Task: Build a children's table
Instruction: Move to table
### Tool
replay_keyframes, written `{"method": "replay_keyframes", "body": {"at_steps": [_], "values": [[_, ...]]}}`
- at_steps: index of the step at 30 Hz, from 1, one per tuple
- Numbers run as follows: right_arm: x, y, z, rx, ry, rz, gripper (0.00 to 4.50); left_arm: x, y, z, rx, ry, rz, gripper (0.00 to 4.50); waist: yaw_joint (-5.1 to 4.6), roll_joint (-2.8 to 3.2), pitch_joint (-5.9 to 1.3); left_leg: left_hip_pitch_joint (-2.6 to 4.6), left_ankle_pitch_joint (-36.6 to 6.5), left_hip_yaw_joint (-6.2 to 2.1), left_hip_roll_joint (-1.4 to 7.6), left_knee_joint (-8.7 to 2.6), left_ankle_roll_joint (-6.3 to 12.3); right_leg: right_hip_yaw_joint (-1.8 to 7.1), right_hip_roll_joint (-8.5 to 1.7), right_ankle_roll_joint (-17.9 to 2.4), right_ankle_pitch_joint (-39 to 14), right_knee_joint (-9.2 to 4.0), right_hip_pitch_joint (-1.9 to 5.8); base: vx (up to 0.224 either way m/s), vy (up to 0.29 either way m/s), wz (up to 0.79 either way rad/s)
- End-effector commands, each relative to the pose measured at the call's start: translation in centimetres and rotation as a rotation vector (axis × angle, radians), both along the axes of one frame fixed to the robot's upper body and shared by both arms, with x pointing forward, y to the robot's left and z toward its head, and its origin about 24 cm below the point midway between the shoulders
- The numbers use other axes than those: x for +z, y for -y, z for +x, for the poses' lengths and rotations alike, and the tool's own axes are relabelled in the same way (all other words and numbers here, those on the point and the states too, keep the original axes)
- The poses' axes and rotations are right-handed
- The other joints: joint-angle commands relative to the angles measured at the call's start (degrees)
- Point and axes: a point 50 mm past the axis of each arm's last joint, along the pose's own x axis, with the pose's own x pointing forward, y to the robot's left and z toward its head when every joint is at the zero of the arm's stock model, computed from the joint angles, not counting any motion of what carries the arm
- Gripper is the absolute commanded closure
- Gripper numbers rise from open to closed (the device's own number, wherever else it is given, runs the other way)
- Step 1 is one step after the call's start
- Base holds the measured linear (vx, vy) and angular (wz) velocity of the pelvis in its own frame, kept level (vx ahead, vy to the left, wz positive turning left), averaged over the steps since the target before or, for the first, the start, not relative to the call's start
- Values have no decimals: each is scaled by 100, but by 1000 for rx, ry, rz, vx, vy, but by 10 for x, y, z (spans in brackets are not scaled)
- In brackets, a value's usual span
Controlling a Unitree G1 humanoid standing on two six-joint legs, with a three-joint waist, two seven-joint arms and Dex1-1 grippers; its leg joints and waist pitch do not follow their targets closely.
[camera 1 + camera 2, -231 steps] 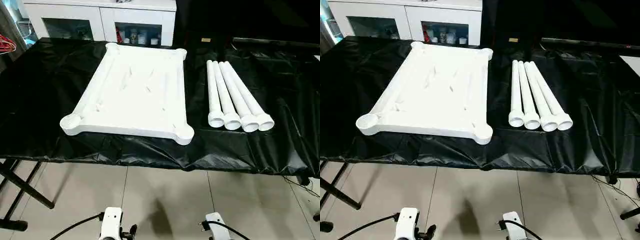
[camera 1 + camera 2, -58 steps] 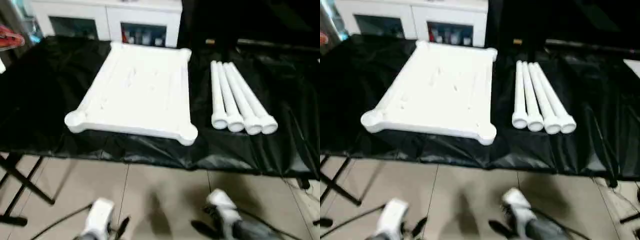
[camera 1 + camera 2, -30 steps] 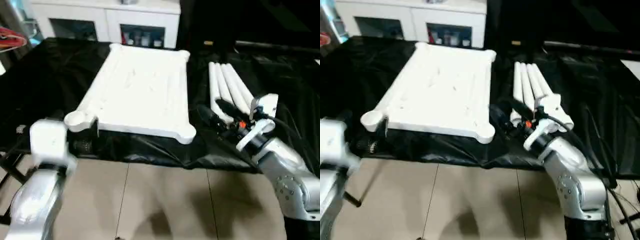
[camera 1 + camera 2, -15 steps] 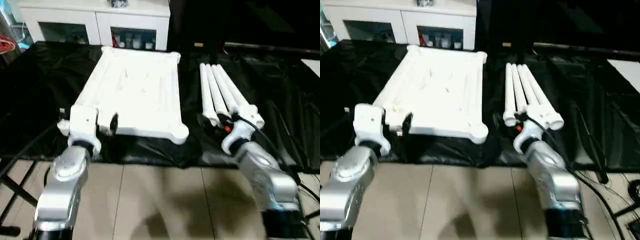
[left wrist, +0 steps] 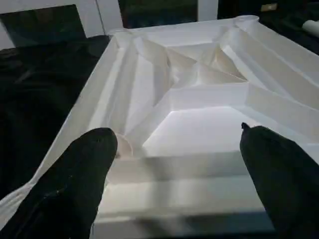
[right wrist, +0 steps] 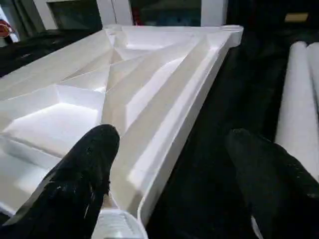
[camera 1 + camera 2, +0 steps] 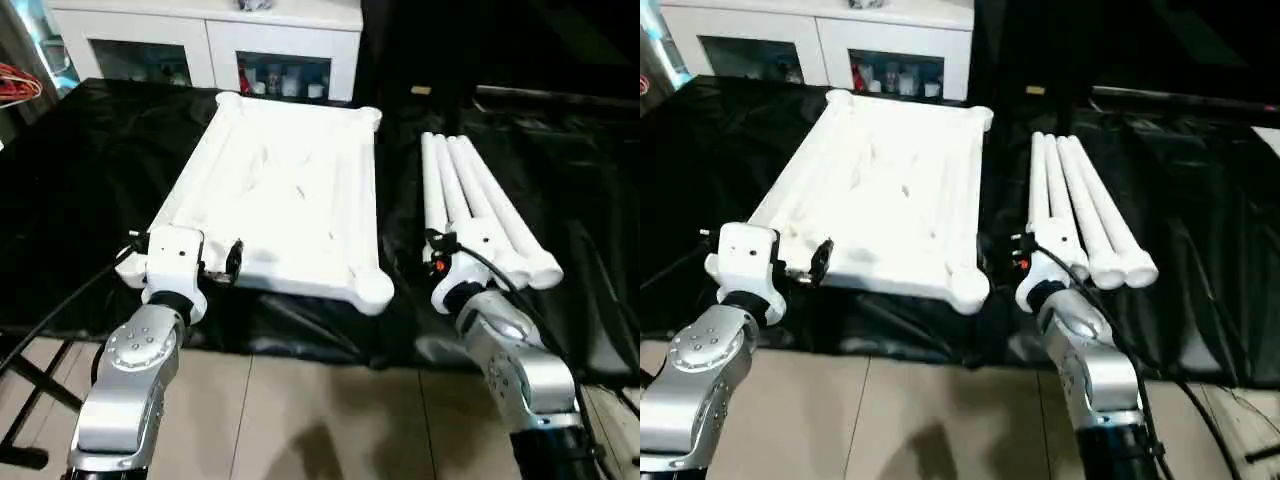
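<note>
Two arms: newly raised to the surface (image 7: 80,180).
Jaws: both open, empty.
Top (image 7: 290,200), legs (image 7: 480,210): untouched; assembly not begun.

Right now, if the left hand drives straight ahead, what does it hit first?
Most likely the near edge of the table top: the left hand is open, its fingers straddling that rim. Contact isn't confirmed; depth is unclear.
</note>
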Motion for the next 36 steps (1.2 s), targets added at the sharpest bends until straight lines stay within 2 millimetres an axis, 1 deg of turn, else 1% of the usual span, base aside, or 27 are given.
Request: {"method": "replay_keyframes", "body": {"at_steps": [1,2,3,4,5,6,8,9,10,11,13,14,15,16,17,18,19,22,23,24,27,29,31,32,33,35,36], "values": [[3,3,1,-5,4,4,63,2,7,3,-29,6,4,0,-182,192,-478,828,1700,-524,449,-240,2382,-122,-53,65,1577,198,-451,81,-58,1],[4,2,1,-2,4,1,63,2,8,4,-38,7,-2,0,-285,65,-431,918,2049,-791,689,-227,3036,48,-435,-98,217,263,-803,15,-77,-22],[4,2,1,-2,6,3,63,2,8,4,-40,6,-2,0,-165,-46,-392,410,1842,-477,244,-55,2681,202,-495,-208,602,-14,-315,5,-51,-14],[5,2,1,-5,7,7,63,2,8,4,-42,6,-3,0,157,-374,-366,-795,262,-39,-669,652,1964,898,-609,135,1626,-468,920,5,-51,-14],[5,3,0,-11,7,6,63,2,8,4,-43,6,-6,0,262,-152,-203,-799,-69,-214,-304,803,1100,1069,-1012,-343,2484,-634,603,54,37,29],[4,3,0,-13,6,4,63,2,8,4,-43,6,-7,0,206,-185,-273,-1002,427,-188,-334,609,630,702,-556,-744,3150,-424,865,98,34,19],[3,3,-1,-12,3,0,63,2,8,4,-42,7,-9,0,174,56,-322,-788,1025,-222,-196,93,660,314,-213,-558,3011,-380,719,49,17,10],[3,4,-2,-11,2,-1,63,2,8,4,-41,8,-10,0,-312,488,-294,130,789,-1152,591,-487,1984,-309,146,11,255,554,-282,36,4,-18],[3,5,-1,-22,-2,8,63,3,9,4,-36,11,-23,0,-379,503,-476,520,816,-1316,754,-370,2664,-310,20,-41,-531,697,-558,36,4,-18],[4,6,0,-26,-1,1,63,4,9,4,-36,14,-24,0,-309,472,-470,521,640,-1209,723,-199,2900,-188,-113,-30,-497,827,-802,96,-41,-13],[5,7,1,-27,2,-10,63,3,8,3,-35,13,-24,0,-320,426,-363,249,343,-865,525,-353,2588,-222,-81,207,204,892,-860,64,-4,10],[6,7,1,-29,2,-10,63,2,8,3,-36,12,-23,0,-328,267,-243,29,-478,-658,452,-563,2349,-154,-131,45,631,708,-751,0,0,0],[6,7,1,-31,2,-8,63,2,8,2,-38,10,-20,0,-287,55,-168,-78,-1536,-383,175,-571,1801,32,-296,-220,726,35,-551,8,-69,1],[6,7,1,-31,1,-8,63,2,8,2,-40,8,-17,0,-220,-139,-117,-297,-1884,-128,-84,-365,1425,311,-519,-150,-483,-488,-369,8,-69,1],[6,7,0,-29,1,-9,63,2,8,2,-42,7,-12,0,-58,-214,-219,-234,-1009,-37,-331,558,994,827,-1050,-227,-3316,-901,-131,29,-123,9],[5,7,0,-27,0,-11,63,2,7,2,-43,7,-10,0,-18,-150,-248,-596,-287,-201,-312,770,732,906,-1113,-546,-3780,-850,191,79,-117,0],[5,6,0,-26,-1,-13,63,2,7,3,-42,8,-10,0,-3,-176,-216,-675,-126,-238,-317,765,611,871,-1019,-619,-3583,-806,222,79,-117,0],[5,5,0,-18,-1,-16,63,2,5,4,-40,9,-8,0,-13,59,-185,-475,132,-224,-140,202,556,454,-617,-1646,-2464,-822,127,84,-24,9],[5,4,0,-11,-2,-8,63,3,4,4,-42,9,3,0,-51,303,-186,-147,-366,-295,134,-317,484,98,-288,-1513,-1987,-643,-86,97,63,9],[5,4,1,-12,-4,-5,63,3,4,4,-43,9,5,0,-312,458,-260,293,-1127,-672,436,-536,590,-178,-4,-1351,-1118,-139,-392,141,103,5],[4,3,2,-7,-9,-17,63,2,4,3,-49,8,8,0,-470,383,-339,694,-731,-999,709,-505,2094,-224,-189,-373,172,524,-965,141,72,6],[4,3,2,0,-11,-25,63,2,5,3,-56,6,11,0,-462,137,-278,419,-276,-565,274,-410,2301,-72,-378,-390,824,58,-839,118,26,6],[4,3,2,15,-12,-39,63,2,6,3,-66,4,11,0,-302,-89,-348,-73,-555,-139,-296,-53,1861,323,-650,-946,384,-449,-204,113,-59,9],[5,3,2,51,-4,-59,63,2,8,2,-94,2,4,0,-107,-147,-379,-484,-352,-178,-376,567,1366,842,-1236,-1595,-373,-716,305,118,-61,13],[6,3,2,70,1,-67,63,2,10,2,-109,2,1,0,-59,-137,-391,-744,42,-264,-292,753,838,805,-1174,-2053,-347,-644,442,114,-29,0],[8,3,1,103,12,-77,63,2,13,0,-150,-2,-22,0,-59,-81,-314,-798,311,-309,-183,672,545,625,-1042,-2352,-78,-630,342,111,-24,-2],[15,4,-4,256,46,-126,63,0,24,-7,-311,-51,-21,0,-54,134,-302,-659,1026,-287,19,38,565,141,-615,-2185,224,-512,151,103,34,-2]]}}
